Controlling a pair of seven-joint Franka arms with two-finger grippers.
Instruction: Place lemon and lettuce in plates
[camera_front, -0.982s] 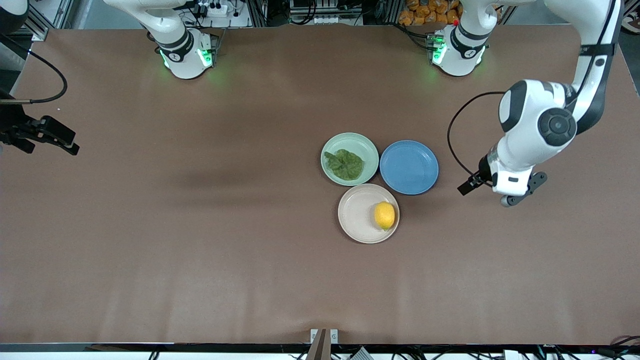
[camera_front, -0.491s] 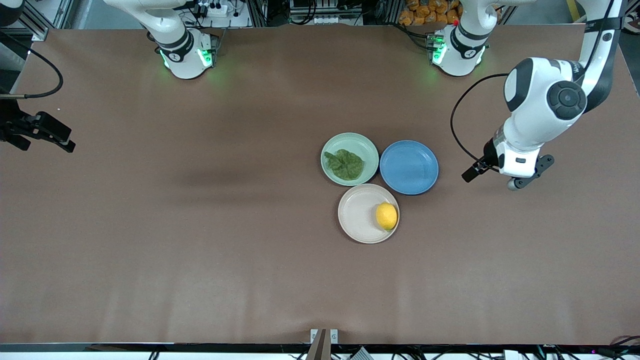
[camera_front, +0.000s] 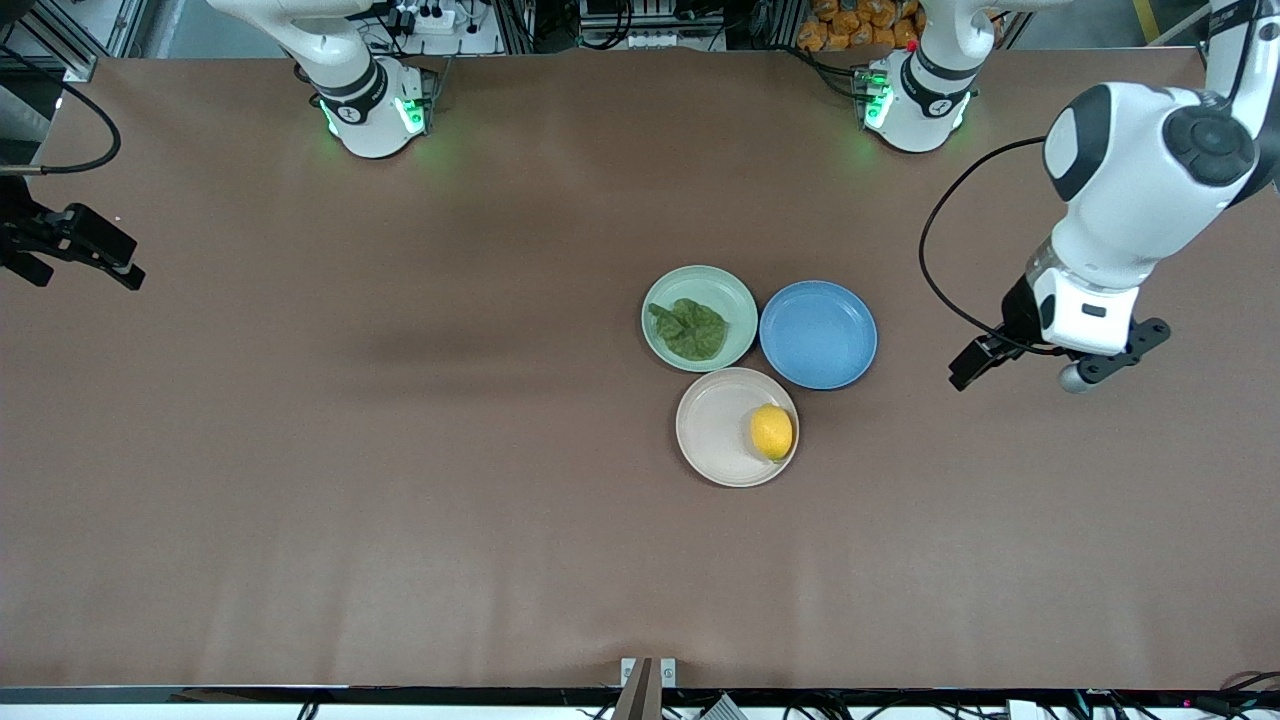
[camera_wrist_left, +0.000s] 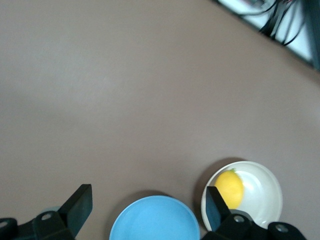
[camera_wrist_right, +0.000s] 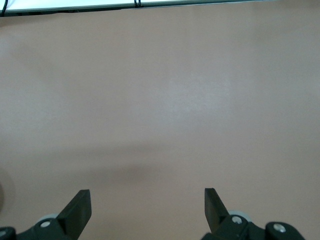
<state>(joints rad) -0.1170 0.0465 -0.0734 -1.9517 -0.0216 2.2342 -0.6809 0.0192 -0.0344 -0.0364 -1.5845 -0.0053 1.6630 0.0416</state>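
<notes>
Since a second ago my left arm has swung away toward its own end of the desk (camera_front: 400, 560), and my right arm has edged a little farther toward its end.

Now my left jaws (camera_wrist_left: 145, 212) hang wide and empty over bare desk, off at 3 o'clock of the blue plate (camera_front: 818, 334). My right jaws (camera_wrist_right: 147, 210) are also spread wide, holding nothing, over bare desk at the right arm's end.

Lettuce (camera_front: 690, 329) lies flat in the mint plate (camera_front: 730, 290). Lemon (camera_front: 771, 432) rests in the beige plate (camera_front: 712, 428), close against its rim at the 3 o'clock edge.

Three plates sit clustered mid-desk, rims touching or nearly so: blue plate at 3 o'clock of the mint one, beige plate nearer the front camera than both, at about 6 o'clock of the gap between them. My left wrist view shows the lemon (camera_wrist_left: 229, 188) in the beige plate (camera_wrist_left: 262, 192), with the blue plate (camera_wrist_left: 155, 220) beside it.
</notes>
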